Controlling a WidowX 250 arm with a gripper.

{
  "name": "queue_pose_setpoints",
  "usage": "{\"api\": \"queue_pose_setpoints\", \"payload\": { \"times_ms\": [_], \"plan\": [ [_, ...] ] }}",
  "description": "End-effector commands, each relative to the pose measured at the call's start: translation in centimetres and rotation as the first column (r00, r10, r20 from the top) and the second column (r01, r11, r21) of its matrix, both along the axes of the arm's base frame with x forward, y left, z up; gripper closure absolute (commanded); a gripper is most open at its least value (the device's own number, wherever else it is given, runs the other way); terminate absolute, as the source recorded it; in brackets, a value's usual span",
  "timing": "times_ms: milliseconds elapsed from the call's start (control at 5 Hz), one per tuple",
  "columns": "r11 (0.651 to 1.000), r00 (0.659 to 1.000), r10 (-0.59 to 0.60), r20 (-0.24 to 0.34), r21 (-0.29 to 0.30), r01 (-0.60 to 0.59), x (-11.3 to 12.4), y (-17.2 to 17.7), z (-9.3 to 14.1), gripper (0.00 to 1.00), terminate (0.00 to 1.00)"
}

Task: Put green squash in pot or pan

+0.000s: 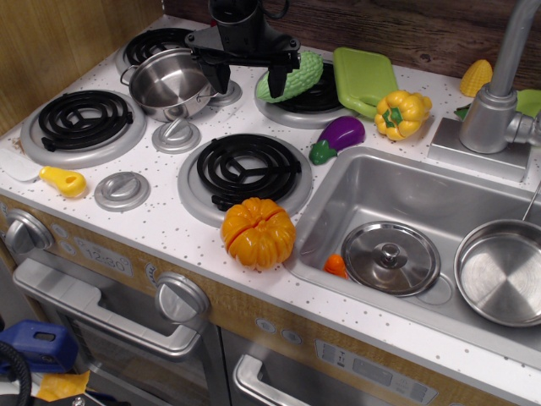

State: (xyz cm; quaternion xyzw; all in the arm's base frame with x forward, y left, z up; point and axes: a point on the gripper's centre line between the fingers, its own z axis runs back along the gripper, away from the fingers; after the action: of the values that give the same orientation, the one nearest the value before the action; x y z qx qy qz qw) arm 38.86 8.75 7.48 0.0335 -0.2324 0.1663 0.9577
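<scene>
Four burners (248, 166), five knobs (122, 189)

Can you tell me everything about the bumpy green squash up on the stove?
The green squash is a pale green oval toy, plastic-looking, with rows of little bumps and a darker green end at its lower left. It lies tilted on the back right burner, beside the flat green board. The black pincer hangs just left of it, and one finger covers part of that end. It is not in the steel pot yet.
</scene>
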Motion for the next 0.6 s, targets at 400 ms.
{"api": "queue_pose_setpoints", "payload": {
  "times_ms": [400],
  "plan": [
    [0.939,0.962,-0.271,-0.005,0.219,0.266,1.9,1.0,1.7,0.00,0.00]
  ]
}}
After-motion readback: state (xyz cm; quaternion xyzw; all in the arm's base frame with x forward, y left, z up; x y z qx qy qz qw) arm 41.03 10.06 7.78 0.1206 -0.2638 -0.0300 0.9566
